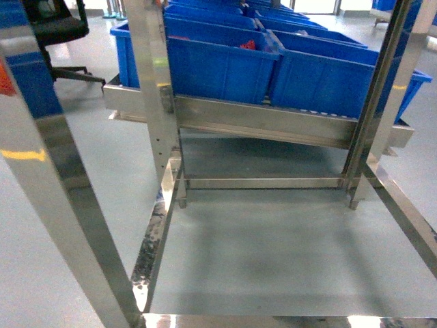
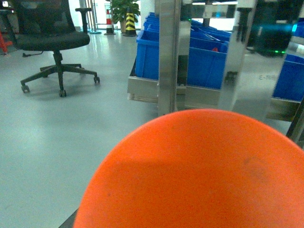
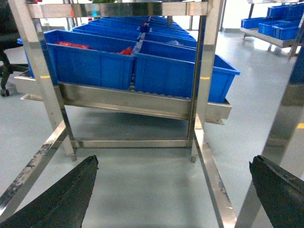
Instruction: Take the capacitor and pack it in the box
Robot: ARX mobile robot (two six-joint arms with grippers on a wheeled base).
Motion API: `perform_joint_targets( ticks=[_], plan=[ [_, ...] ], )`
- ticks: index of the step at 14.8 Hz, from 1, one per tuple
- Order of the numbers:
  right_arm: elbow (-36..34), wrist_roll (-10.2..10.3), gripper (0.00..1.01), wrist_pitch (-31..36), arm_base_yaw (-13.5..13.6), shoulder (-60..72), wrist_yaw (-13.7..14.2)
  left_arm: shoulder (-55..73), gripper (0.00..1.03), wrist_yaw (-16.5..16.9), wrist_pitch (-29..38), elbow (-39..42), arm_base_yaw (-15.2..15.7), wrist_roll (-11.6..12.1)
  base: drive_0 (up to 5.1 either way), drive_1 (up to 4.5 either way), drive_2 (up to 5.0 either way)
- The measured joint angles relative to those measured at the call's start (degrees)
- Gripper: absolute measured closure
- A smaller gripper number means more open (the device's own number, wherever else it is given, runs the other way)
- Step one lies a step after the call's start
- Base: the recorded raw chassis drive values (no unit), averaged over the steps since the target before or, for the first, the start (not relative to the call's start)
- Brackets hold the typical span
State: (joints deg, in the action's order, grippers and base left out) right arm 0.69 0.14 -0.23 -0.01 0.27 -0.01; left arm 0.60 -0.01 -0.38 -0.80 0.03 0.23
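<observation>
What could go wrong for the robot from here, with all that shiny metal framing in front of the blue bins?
1. Steel posts stand between the robot and the blue bins. The open right gripper would have to reach between them, so the arm could knock the frame.
2. An orange rounded object fills much of the left wrist view, so that arm probably gets little guidance from its own camera.

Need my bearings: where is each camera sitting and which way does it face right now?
Head: on the robot, slanting down through the steel rack at blue bins; no arm shows.
Left wrist: faces floor, office chair, bins; an orange dome fills the foreground.
Right wrist: faces the bins; the right tool shows open, fingers spread.
All three share rack and bins.
</observation>
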Motion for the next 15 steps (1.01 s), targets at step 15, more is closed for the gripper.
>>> perform_joint_targets(
  ticks=[15],
  plan=[
    [0.0, 0.0, 0.03, -0.2, 0.0, 0.0, 0.0, 0.0, 0.60, 0.0, 0.0, 0.0, 0.0, 0.0, -5.0, 2.48, 2.5]
  ],
)
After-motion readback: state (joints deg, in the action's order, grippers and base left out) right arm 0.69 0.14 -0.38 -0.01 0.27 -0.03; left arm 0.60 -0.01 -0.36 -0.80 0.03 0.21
